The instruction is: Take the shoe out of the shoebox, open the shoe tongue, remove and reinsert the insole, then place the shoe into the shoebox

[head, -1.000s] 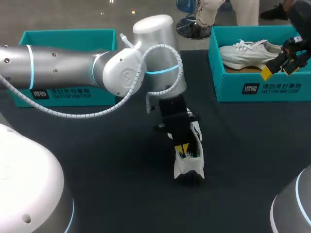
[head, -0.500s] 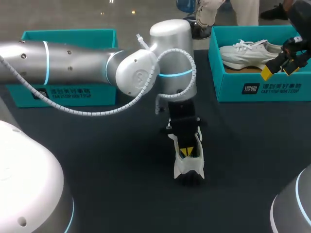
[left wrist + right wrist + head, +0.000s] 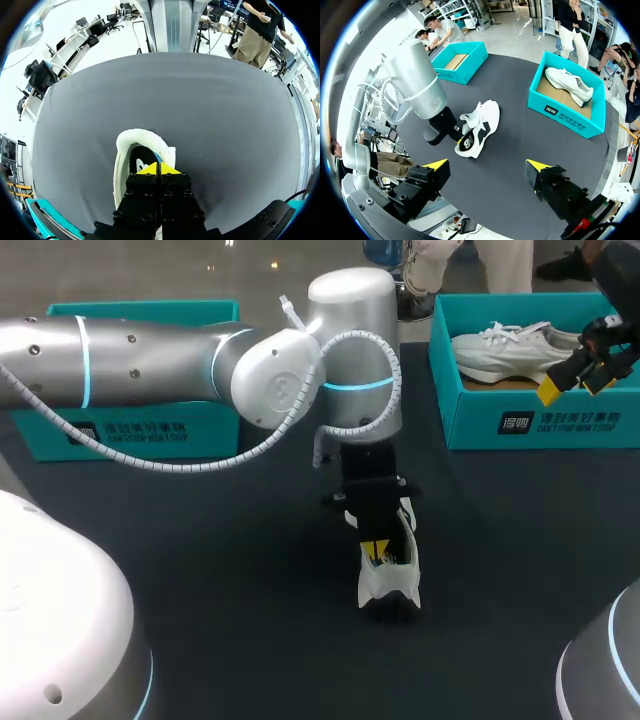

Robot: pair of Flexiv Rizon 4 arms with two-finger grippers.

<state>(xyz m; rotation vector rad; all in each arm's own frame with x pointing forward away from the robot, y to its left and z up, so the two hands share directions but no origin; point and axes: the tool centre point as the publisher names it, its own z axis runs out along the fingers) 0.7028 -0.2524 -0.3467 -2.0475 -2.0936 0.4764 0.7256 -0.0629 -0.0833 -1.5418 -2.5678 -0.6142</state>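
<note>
Shoe (image 3: 389,582) lay out of its box on the dark table (image 3: 200,570), near the middle, well apart from both shoeboxes. Its long axis ran from my side of the table toward the far side, with the heel end, as far as I could judge, nearer me and the toe pointing away. In the right wrist view it looked upright on its sole, so the opening faced up.

The left gripper (image 3: 159,169) came down steeply into that opening. Its 2 yellow tips were pressed together with only a thin seam between them, just over the dark insole (image 3: 136,161), and the white heel collar curved round just ahead of them. Whether an edge of the insole was pinched in that seam could not be told, because nothing showed between the tips.

The right gripper (image 3: 487,165) hung high at the right side, above the near wall of the right shoebox (image 3: 540,420) — which held a second white shoe (image 3: 510,348). Its fingers were spread wide with nothing between them. The left shoebox (image 3: 130,430) stood at the far left.

The relation that mattered was that the left tips were already inside the shoe, aligned roughly with its length. I judged that any pull on the insole would have to run up and out along that axis — the left arm was plainly the nearer 1.
</note>
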